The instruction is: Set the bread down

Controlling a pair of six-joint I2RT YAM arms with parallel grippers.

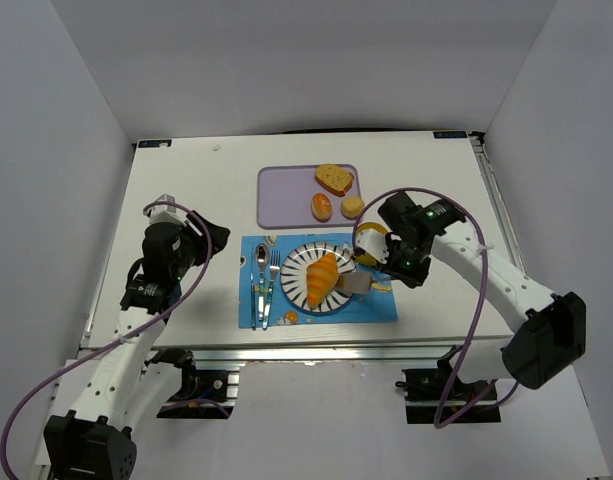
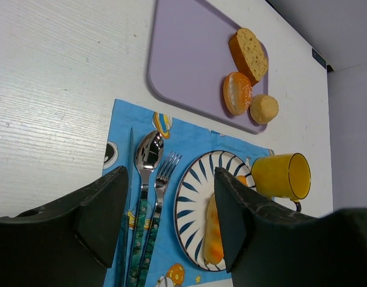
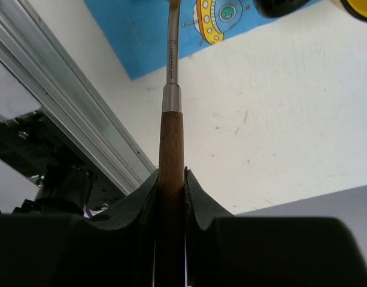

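The croissant (image 1: 323,279) lay on the striped plate (image 1: 296,268), its long axis running from about 1 to 7 o'clock. The plate sat in the middle of a blue mat (image 1: 381,308) on the white bench (image 1: 186,180).

The right fingers (image 3: 194,203) were clamped tight on the wooden handle of a spatula (image 3: 170,149). In the top view its grey blade lay over the plate's rim at 3 o'clock of the croissant, just beside it. I could not tell whether the 2 touched.

A yellow mug (image 1: 369,242) stood at 1 o'clock of the plate, close to the right wrist. A spoon (image 1: 261,262) and a fork (image 1: 275,270) lay side by side on the mat at 9 o'clock of the plate.

At 12 o'clock, beyond the mat, a purple tray (image 1: 284,195) carried a bread slice (image 1: 334,178) and 2 rolls (image 1: 322,206) in its right half.

The left fingers (image 2: 105,209) stood wide apart and held nothing. They hung over the bench at 9 o'clock of the mat, well apart from the croissant.
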